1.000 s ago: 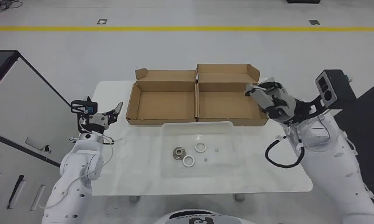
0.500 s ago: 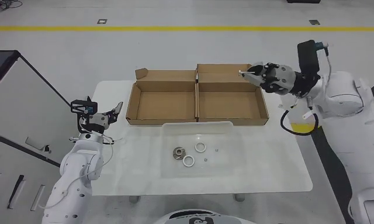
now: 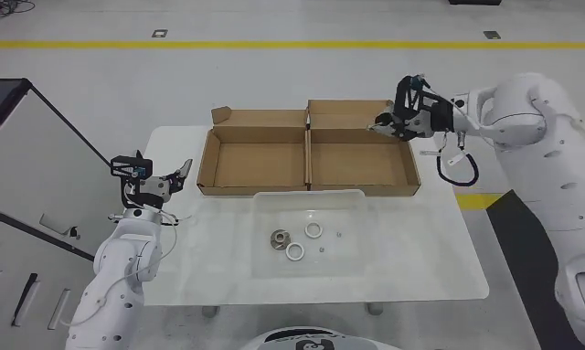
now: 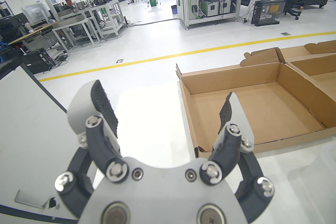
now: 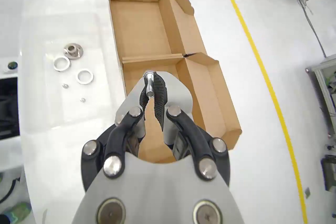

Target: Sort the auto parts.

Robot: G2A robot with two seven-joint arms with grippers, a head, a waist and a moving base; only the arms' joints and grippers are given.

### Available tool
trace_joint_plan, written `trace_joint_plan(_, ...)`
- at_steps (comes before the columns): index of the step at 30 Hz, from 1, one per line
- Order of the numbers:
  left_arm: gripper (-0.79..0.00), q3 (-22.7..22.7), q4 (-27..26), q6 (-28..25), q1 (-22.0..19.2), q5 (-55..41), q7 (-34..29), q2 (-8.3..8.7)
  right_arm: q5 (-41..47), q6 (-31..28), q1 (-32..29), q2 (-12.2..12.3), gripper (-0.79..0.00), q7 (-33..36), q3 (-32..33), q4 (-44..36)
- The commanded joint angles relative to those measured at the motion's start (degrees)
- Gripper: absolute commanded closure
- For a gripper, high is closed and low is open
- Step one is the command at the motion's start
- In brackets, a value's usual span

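Clamps a threaded bolt point(image 5: 149, 84) of bright, shiny bare metal between matt black ribbed pads point(image 5: 158, 95), backed by smooth brushed-metal plates on the right gripper point(image 5: 151, 80). Shows plain matt brown cardboard, raw at the cut edges, in the left box point(image 3: 253, 164) and right box point(image 3: 356, 164) on a smooth, glossy white table point(image 3: 420, 259). Holds in a clear, glossy plastic tray point(image 3: 352, 259) a dull grey metal flange nut point(image 3: 278, 239) and two pale satin-metal pieces, a ring point(image 3: 313, 230) and a second ring point(image 3: 295, 251).
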Motion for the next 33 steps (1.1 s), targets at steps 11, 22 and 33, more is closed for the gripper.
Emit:
trace_joint_plan(11, -0.785, 0.0, 0.0, 0.0, 0.0, 0.0, 0.0, 0.0, -19.9, 0.0, 13.6, -1.2, 0.0, -8.0, -23.3, 8.0)
trace_joint_plan(22, -0.785, 0.0, 0.0, 0.0, 0.0, 0.0, 0.0, 0.0, -26.0, 0.0, 22.7, -6.1, 0.0, -19.4, -41.2, 22.9)
trace_joint_plan(33, -0.785, 0.0, 0.0, 0.0, 0.0, 0.0, 0.0, 0.0, -21.9, 0.0, 25.8, -13.6, 0.0, -18.4, -49.4, 37.8)
